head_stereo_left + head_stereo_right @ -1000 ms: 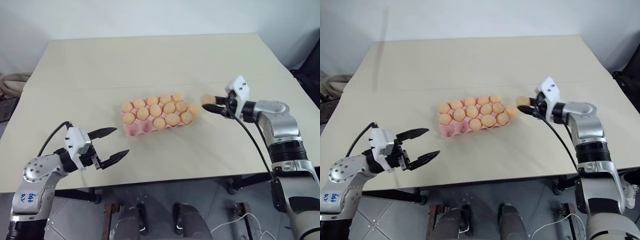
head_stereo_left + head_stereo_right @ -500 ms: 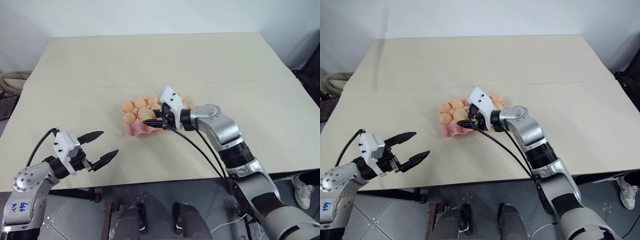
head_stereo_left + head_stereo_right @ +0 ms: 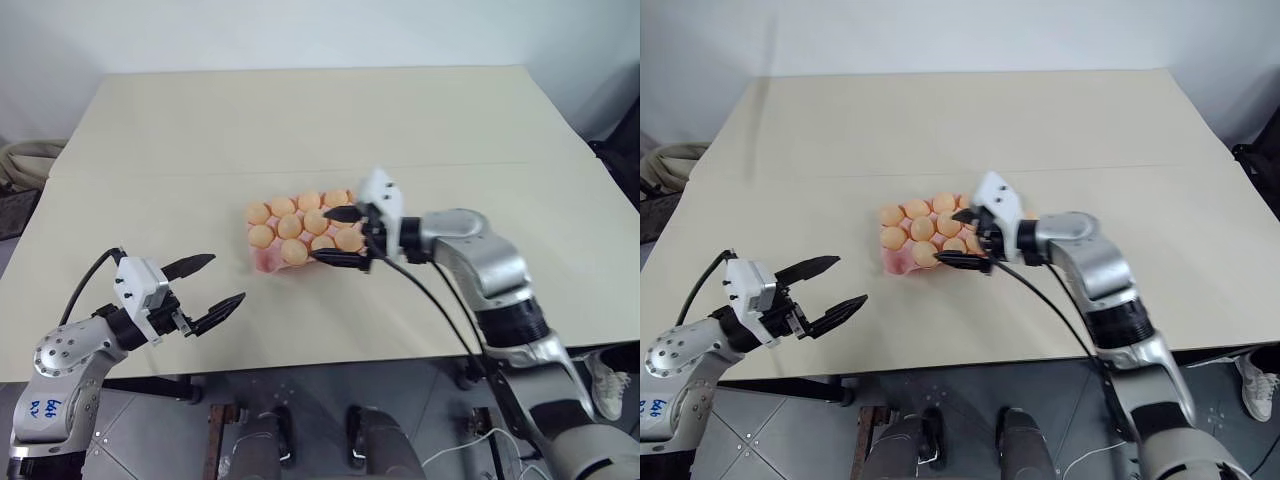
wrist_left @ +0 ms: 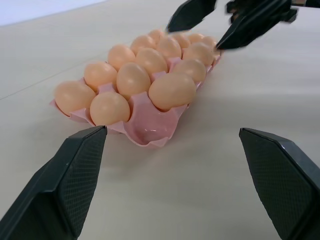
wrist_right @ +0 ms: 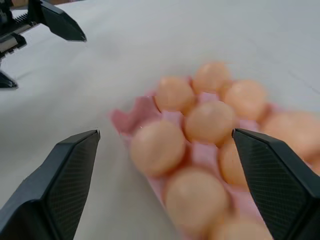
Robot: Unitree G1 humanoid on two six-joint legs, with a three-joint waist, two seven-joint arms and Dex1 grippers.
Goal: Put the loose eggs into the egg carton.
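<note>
The pink egg carton (image 3: pixel 272 262) lies mid-table, with pale orange eggs (image 3: pixel 293 253) in most cups. Its near left corner cup (image 4: pixel 150 132) is bare. One loose egg shows partly on the table just right of the carton, behind my right gripper; every other egg I see sits in a cup. My right gripper (image 3: pixel 325 236) hovers open over the carton's right part, its fingers (image 4: pixel 192 12) spread wide with nothing between them. In the right wrist view the eggs (image 5: pixel 210 121) lie below the open fingers, partly hidden behind the right one. My left gripper (image 3: pixel 226 279) is open near the table's front left, a short way from the carton and pointing at it.
The beige table (image 3: pixel 300 110) stretches wide behind and to both sides of the carton. A seam (image 3: pixel 150 172) crosses it behind the carton. A black cable (image 3: pixel 440 310) hangs from my right wrist over the front edge.
My right gripper carried an egg from right of the carton to its near left part, opened and drew back right; the egg now sits in a front cup. The left gripper stayed put.
</note>
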